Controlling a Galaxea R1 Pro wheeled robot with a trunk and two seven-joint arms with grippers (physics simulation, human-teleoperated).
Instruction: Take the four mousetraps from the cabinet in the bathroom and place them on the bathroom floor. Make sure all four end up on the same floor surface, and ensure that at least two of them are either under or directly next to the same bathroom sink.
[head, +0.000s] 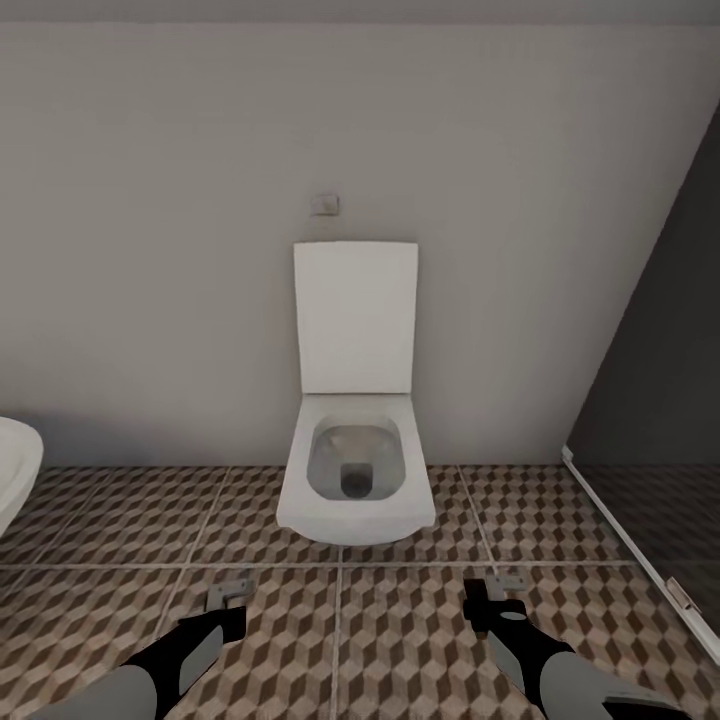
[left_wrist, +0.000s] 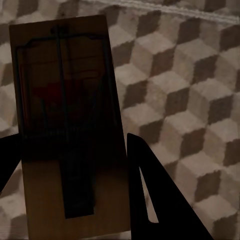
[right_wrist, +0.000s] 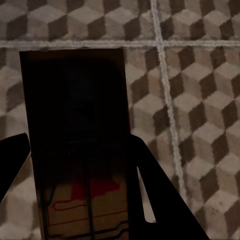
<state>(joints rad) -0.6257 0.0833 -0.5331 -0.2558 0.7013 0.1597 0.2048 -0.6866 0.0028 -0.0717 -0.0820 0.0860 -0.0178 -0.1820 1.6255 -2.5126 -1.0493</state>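
Left hand (head: 232, 592) and right hand (head: 497, 590) each clamp mousetrap, held low over bathroom floor (head: 400, 620)

Open floor (head: 400, 640) ahead — toilet (head: 355, 480) beyond

Cube-patterned bathroom floor (head: 120, 560) bears the white toilet (head: 355, 470) against the wall

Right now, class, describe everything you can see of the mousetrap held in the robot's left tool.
The mousetrap is a flat tan wooden rectangle with a dark wire frame, a dark bar running down its middle and a red patch near its centre. It sits between the two dark fingers of the left tool, which close on its long edges, and it is held above the cube-patterned floor. In the head view it can't be made out.
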